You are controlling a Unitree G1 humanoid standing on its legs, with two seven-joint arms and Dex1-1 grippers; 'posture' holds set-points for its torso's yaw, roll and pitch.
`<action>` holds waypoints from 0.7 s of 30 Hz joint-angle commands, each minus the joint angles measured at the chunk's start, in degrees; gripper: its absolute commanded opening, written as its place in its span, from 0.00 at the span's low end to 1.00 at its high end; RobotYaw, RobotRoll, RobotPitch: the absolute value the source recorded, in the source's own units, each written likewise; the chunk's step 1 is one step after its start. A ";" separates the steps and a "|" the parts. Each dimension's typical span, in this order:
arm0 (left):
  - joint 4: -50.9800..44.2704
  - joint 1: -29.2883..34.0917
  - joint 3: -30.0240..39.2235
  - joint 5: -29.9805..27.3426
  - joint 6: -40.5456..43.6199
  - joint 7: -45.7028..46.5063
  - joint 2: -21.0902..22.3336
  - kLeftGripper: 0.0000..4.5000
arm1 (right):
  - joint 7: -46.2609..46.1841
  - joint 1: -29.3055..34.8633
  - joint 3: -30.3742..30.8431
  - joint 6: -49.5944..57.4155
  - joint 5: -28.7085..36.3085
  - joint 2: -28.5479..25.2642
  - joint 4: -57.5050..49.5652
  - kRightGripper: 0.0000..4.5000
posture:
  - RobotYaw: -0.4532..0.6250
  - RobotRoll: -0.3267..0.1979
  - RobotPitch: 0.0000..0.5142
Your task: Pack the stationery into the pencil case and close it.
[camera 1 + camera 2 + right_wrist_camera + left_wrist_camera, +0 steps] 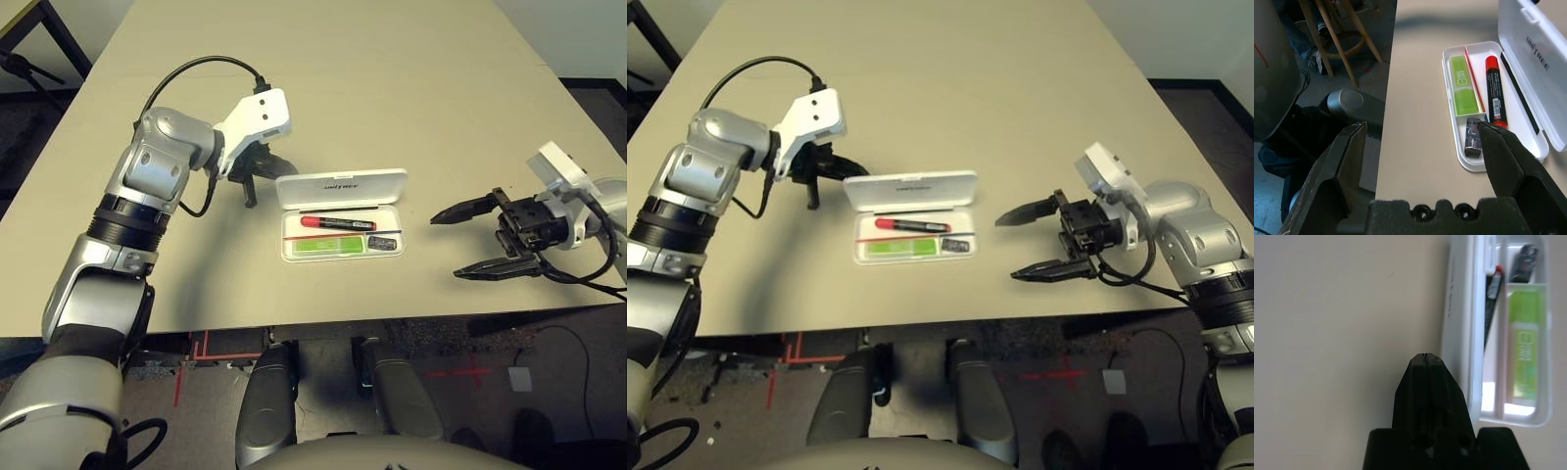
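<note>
Behind the case, the empty left gripper has its fingers pressed together. It should push the lid down flat. The right gripper, well apart from the case, gapes wide, holding nothing.

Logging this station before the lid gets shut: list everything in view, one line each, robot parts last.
table: one, light beige, under everything.
pencil case: one, white, table centre, lid raised open.
marker: one, red with a black band, in the case's far compartment.
strip: one, light green, flat in the near compartment.
block: one, dark grey, near compartment, on the strip's right.
stool: one, wooden legs, on the floor beyond the table edge.
left gripper: one, black, shut, empty, just left of the lid.
right gripper: one, black, open, empty, right of the case.
</note>
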 commanded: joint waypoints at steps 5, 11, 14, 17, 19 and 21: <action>-11.31 5.18 -4.26 -1.96 5.35 -1.53 0.14 0.01 | 0.21 -1.06 0.47 -0.18 -0.55 0.46 1.12 1.00 | 0.42 0.62 0.37; -13.45 8.04 -8.00 -1.86 6.16 -0.31 -1.92 0.01 | 0.21 -1.06 0.70 -0.14 -0.52 0.95 1.00 1.00 | 0.42 0.62 0.38; -13.49 9.63 -9.88 -1.25 5.59 1.00 -3.39 0.01 | 0.21 -0.83 0.50 -0.07 -0.55 0.96 0.80 1.00 | 0.40 0.62 0.39; -13.52 10.04 -10.97 -1.27 5.74 1.60 -4.33 0.01 | 0.21 -0.48 0.17 0.06 -0.54 0.92 0.49 1.00 | 0.40 0.62 0.40; -13.10 10.22 -11.44 -1.14 6.03 2.36 -5.13 0.01 | 0.21 -0.01 -0.13 0.12 -0.50 0.88 0.07 1.00 | 0.39 0.62 0.40; -12.29 10.45 -12.12 -0.70 6.30 3.05 -5.74 0.01 | 0.21 0.56 -0.50 0.23 -0.50 0.91 -0.44 1.00 | 0.38 0.62 0.40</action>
